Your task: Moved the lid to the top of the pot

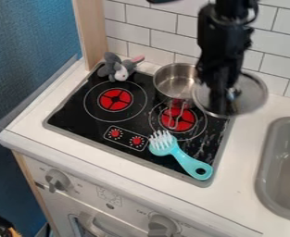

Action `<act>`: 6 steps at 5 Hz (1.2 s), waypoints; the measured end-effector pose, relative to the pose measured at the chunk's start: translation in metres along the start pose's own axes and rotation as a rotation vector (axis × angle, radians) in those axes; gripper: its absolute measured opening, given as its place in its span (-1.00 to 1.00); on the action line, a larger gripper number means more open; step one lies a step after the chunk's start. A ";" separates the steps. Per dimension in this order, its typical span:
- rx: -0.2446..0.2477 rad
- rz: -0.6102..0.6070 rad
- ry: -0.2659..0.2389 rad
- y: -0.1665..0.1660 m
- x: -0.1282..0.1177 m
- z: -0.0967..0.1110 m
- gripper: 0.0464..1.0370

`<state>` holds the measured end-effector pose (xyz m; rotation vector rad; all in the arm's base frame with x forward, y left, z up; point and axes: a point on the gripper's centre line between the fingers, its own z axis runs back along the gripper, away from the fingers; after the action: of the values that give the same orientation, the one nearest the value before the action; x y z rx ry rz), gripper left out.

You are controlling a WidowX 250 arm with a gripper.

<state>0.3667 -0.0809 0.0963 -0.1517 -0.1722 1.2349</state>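
The black gripper hangs at the upper right of the stove, shut on the knob of the round glass lid. The lid has a metal rim and is held just right of the silver pot, with the gripper in front of its left part. Open at the top, the pot stands at the back right of the black stove top, its handle pointing toward the front. The arm hides part of the pot's right side.
On the stove top, a grey plush toy lies at the back left and a turquoise brush at the front right. A grey sink is at the right, and a tiled wall rises behind.
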 end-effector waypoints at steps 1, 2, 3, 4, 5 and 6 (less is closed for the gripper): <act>-0.014 0.073 -0.080 -0.004 0.024 0.008 -0.54; -0.027 0.140 -0.123 -0.014 0.049 0.011 -0.54; 0.019 0.178 -0.139 -0.014 0.064 -0.007 -0.54; 0.061 0.174 -0.142 -0.011 0.066 -0.024 -0.54; 0.090 0.170 -0.145 -0.008 0.066 -0.037 -0.54; 0.106 0.172 -0.166 -0.008 0.071 -0.044 -0.54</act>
<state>0.4062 -0.0176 0.0581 0.0294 -0.2413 1.4258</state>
